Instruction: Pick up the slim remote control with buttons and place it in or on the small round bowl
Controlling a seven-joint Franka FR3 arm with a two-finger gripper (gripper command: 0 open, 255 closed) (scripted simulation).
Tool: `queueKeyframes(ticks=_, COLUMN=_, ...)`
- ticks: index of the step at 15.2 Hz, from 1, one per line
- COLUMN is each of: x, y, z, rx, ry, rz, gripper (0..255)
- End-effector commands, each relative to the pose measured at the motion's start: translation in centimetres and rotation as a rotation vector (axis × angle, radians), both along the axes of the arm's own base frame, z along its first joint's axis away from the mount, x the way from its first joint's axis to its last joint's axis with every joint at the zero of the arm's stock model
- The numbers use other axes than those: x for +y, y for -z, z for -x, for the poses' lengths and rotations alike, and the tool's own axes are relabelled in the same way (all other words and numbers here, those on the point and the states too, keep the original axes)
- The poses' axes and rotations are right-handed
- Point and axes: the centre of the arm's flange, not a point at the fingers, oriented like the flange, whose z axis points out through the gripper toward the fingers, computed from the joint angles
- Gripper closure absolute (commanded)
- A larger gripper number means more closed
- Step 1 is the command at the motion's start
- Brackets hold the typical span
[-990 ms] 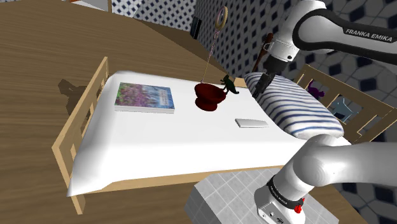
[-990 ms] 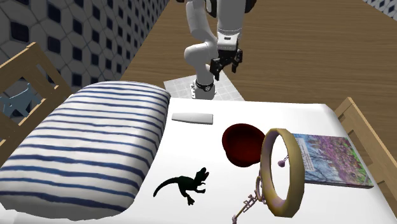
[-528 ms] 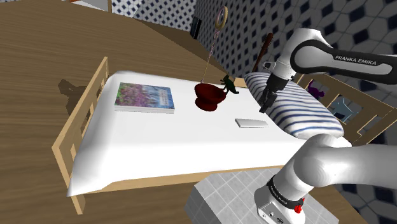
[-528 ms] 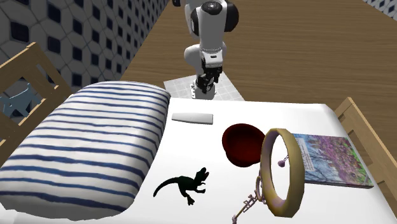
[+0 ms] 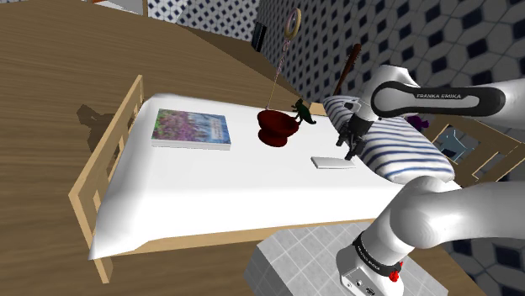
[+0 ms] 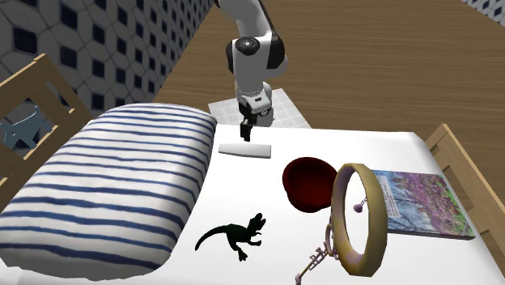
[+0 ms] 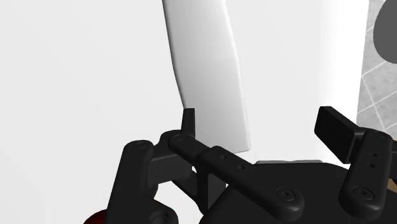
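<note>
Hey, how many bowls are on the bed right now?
1: a dark red bowl on the bed, between the book and the toy dinosaur. The pillow could hide others.

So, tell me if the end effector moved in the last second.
Yes: in the shoulder view the end effector has dropped alongside the striped pillow toward the white remote.

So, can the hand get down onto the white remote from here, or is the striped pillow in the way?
Probably yes. The open hand hovers just above the remote, which lies flat on the bed beside the pillow; nothing sits between hand and remote.
</note>
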Motion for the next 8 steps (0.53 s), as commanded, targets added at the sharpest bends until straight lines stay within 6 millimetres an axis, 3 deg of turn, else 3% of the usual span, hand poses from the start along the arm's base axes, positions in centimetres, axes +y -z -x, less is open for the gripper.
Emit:
queueKeyframes(ticks=1, x=-1.7, y=2.2, z=-0.6, rx=-0.002, ry=-0.104, rz=0.006, gripper=0)
queueKeyframes(ticks=3, x=-3.3, y=4.1, z=-1.4, rx=-0.003, ry=-0.196, rz=0.009, gripper=0)
queueKeyframes(ticks=8, x=-3.2, y=6.7, z=-1.3, rx=-0.003, ry=-0.196, rz=0.009, gripper=0)
